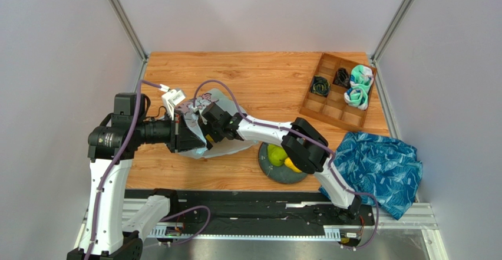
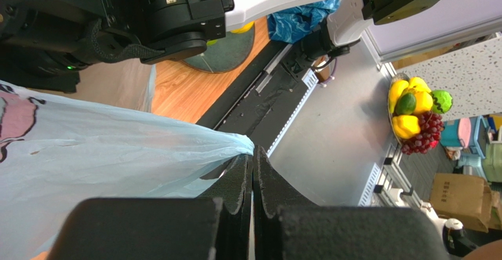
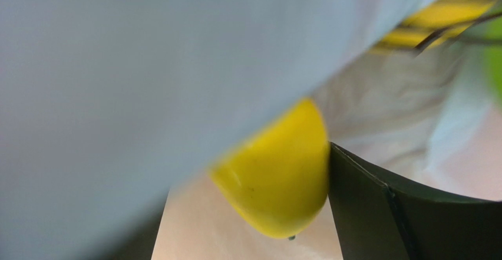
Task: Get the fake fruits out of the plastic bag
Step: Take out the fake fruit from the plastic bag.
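The plastic bag [image 1: 223, 147] is a crinkly, translucent pale blue-white sack with a pink cartoon print. It lies bunched on the wooden table [image 1: 265, 83] left of centre, with one edge drawn taut and pinched between the closed fingers of the left gripper [image 2: 253, 160]. Inside it, a glossy yellow fruit [image 3: 277, 177] shows half-covered by a blurred fold of the film. Outside, a green pear [image 1: 275, 154] and a small yellow fruit [image 1: 291, 165] lie touching on a dark round plate [image 1: 270, 171] just right of the bag.
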